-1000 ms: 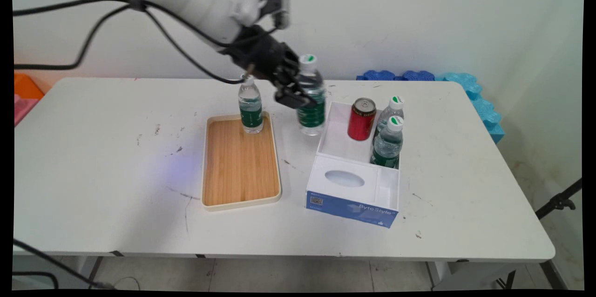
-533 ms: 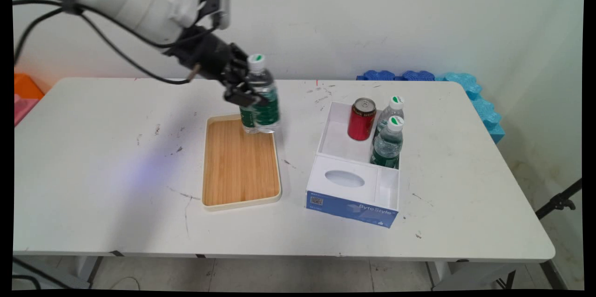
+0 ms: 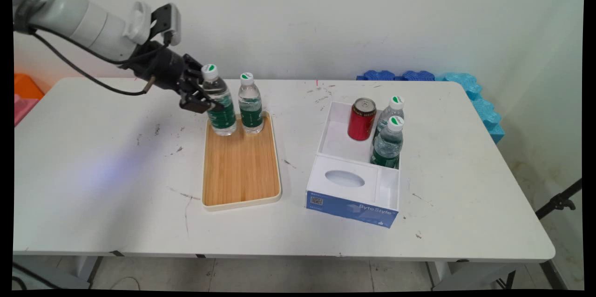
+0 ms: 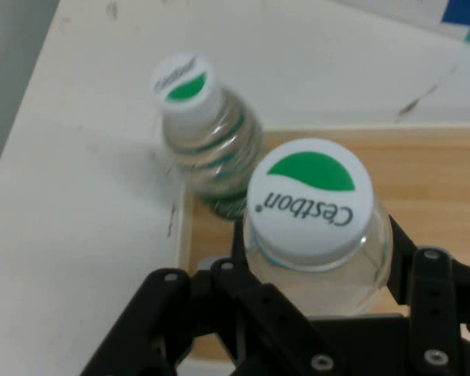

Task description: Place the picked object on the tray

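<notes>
Black gripper (image 3: 205, 101) fingers are pinching a Cestbon water bottle (image 3: 220, 101) around its body, just above the green label, with the white-and-green cap standing clear above the hand. In the hand view that held bottle (image 4: 312, 223) is filling the space between the linkage arms, its long axis running upright and only slightly leaning. It is hanging over the far left corner of the bamboo tray (image 3: 240, 166), and whether its base is touching the wood cannot be told. A second water bottle (image 3: 250, 104) is standing upright on the tray just to the right of the held one, near but apart. Farther right of the tray, well apart, a white compartment box (image 3: 356, 180) is holding a red can (image 3: 361, 119) and two more bottles (image 3: 389, 136).
</notes>
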Controlling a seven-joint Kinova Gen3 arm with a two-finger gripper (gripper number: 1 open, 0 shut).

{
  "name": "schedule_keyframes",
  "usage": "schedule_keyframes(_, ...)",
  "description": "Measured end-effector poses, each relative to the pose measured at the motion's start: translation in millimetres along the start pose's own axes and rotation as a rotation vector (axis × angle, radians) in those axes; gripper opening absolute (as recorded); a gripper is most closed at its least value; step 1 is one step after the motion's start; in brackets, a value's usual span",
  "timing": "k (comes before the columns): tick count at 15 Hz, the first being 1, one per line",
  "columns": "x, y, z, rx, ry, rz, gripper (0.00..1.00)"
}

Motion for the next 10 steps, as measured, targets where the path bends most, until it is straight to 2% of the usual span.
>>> schedule_keyframes(4, -29, -15, 8, 0.034, -0.013, -0.031, 0.0)
schedule_keyframes(10, -48, -32, 28, 0.066, -0.009, -0.073, 0.0)
